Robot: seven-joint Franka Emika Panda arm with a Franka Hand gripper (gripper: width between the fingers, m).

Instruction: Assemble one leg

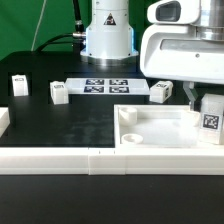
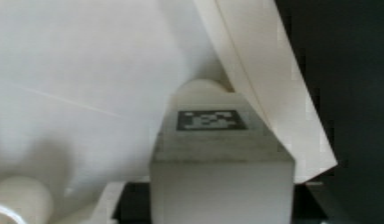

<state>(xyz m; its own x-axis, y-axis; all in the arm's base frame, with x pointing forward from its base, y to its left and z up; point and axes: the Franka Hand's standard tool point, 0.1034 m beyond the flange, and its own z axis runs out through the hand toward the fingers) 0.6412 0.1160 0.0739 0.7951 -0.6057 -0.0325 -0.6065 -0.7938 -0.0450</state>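
My gripper [image 1: 204, 106] is shut on a leg [image 1: 211, 118], a small white block with a black-and-white tag. It holds the leg upright over the right side of the large white panel [image 1: 150, 128]; I cannot tell whether the leg touches the panel. In the wrist view the leg [image 2: 215, 160] fills the space between my dark fingers [image 2: 136, 200], with the panel [image 2: 82, 80] behind it and a round corner hole [image 2: 15, 200] nearby. Three more legs are on the black table: two at the exterior view's left [image 1: 19, 85] [image 1: 58, 93] and one behind the panel [image 1: 161, 91].
The marker board [image 1: 105, 86] lies in front of the robot base [image 1: 107, 35]. A long white rail [image 1: 90, 161] runs across the table in front of the panel. A white block [image 1: 3, 120] sits at the exterior view's left edge.
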